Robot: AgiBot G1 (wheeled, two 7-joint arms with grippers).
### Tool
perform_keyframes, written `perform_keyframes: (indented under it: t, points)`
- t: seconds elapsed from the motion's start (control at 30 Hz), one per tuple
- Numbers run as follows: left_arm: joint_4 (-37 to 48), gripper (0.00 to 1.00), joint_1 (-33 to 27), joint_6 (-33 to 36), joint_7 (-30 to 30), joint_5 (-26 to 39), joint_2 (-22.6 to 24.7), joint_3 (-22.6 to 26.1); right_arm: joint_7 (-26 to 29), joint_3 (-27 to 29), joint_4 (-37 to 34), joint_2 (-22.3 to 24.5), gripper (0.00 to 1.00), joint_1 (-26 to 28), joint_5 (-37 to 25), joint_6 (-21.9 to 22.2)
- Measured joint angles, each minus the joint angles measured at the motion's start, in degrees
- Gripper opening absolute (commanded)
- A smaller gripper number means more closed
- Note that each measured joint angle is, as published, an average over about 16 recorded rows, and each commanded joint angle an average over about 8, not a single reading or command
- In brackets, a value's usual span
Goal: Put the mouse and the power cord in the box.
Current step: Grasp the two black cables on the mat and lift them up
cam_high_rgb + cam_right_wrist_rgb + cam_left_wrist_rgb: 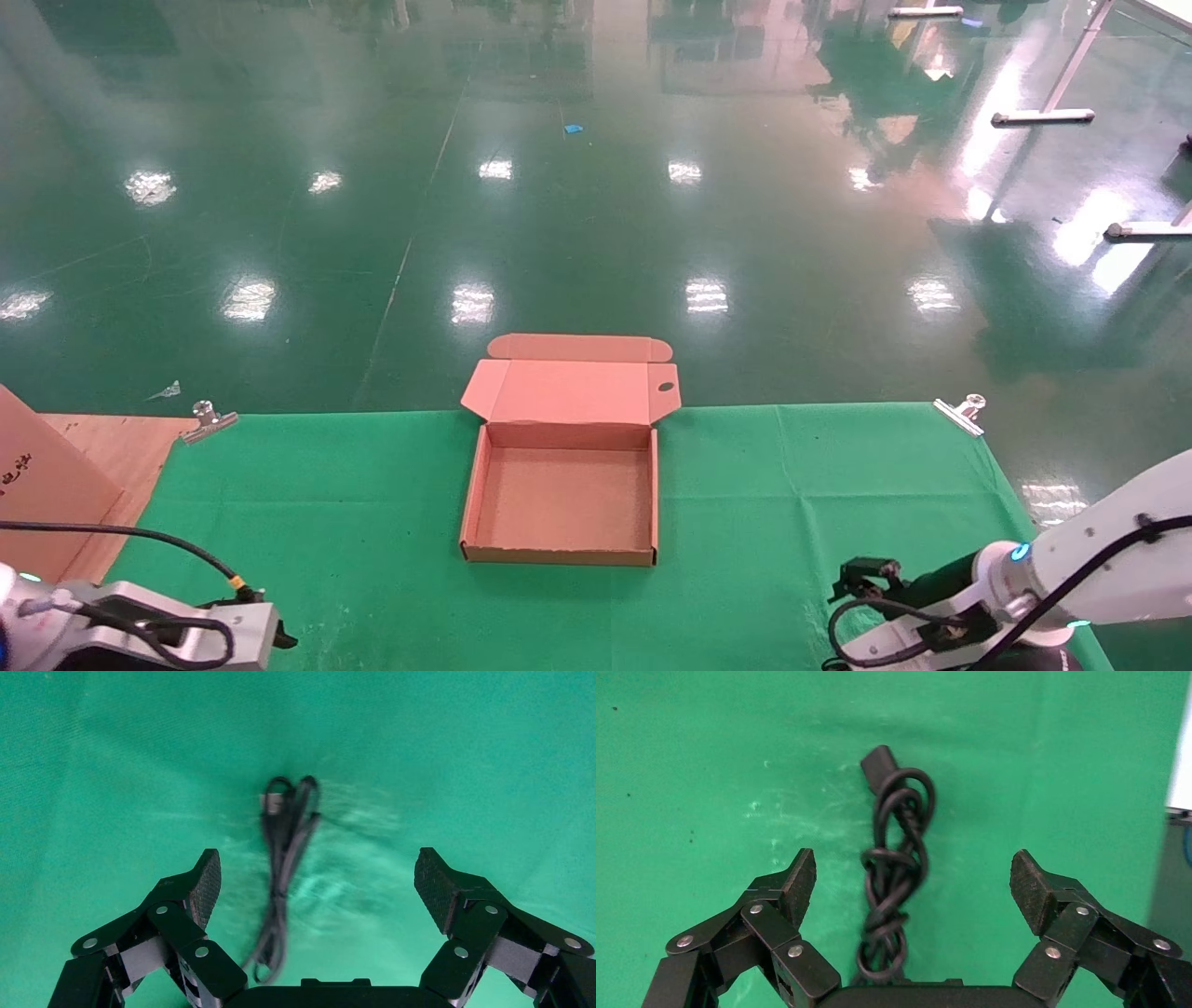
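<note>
The box (559,550) lies open in the middle of the green cloth, lid folded back, nothing inside it. The power cord (897,846) is a thick black twisted bundle with a chunky plug at its far end, lying on the cloth. My left gripper (914,867) hangs open above it, a pad on either side of the bundle, not touching. My right gripper (316,867) is open over a thin black cable (281,860) folded in a loop with a small plug. The mouse's oval body is out of view. Both arms sit at the table's near corners.
The green cloth (792,485) is held by metal clips (207,421) at its far corners. A brown cardboard sheet (37,485) stands on bare wood at the far left. The table's far edge runs beneath the box's folded-back lid.
</note>
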Motion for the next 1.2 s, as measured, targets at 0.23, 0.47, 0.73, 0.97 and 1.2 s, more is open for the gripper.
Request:
perform_keyframes:
  t: [0.23, 0.47, 0.73, 0.97, 1.2]
  points:
    - [8.55, 1.00, -0.37, -5.36, 4.90, 0.40, 3.45, -0.02, -6.31, -0.20, -12.29, -4.15, 1.00, 1.53, -0.19, 4.02]
    - [13.46, 0.35, -1.06, -9.38, 8.08, 0.68, 4.85, -0.06, -11.89, 0.41, -22.30, -7.03, 0.20, 3.80, 1.01, 6.10]
    - [16.24, 0.00, -1.74, -10.37, 10.44, 0.96, 5.46, 0.05, -16.86, 0.88, -30.21, -8.89, 0.00, 6.10, 1.97, 6.84]
    - [17.75, 0.00, -2.24, -9.11, 11.70, 0.86, 5.74, 0.02, -19.88, 0.94, -34.56, -9.97, 0.00, 7.52, 2.15, 7.17]
    - [18.79, 0.00, -2.66, -8.13, 12.60, 0.91, 5.90, 0.07, -21.77, 0.98, -37.48, -10.71, 0.00, 8.53, 2.24, 7.26]
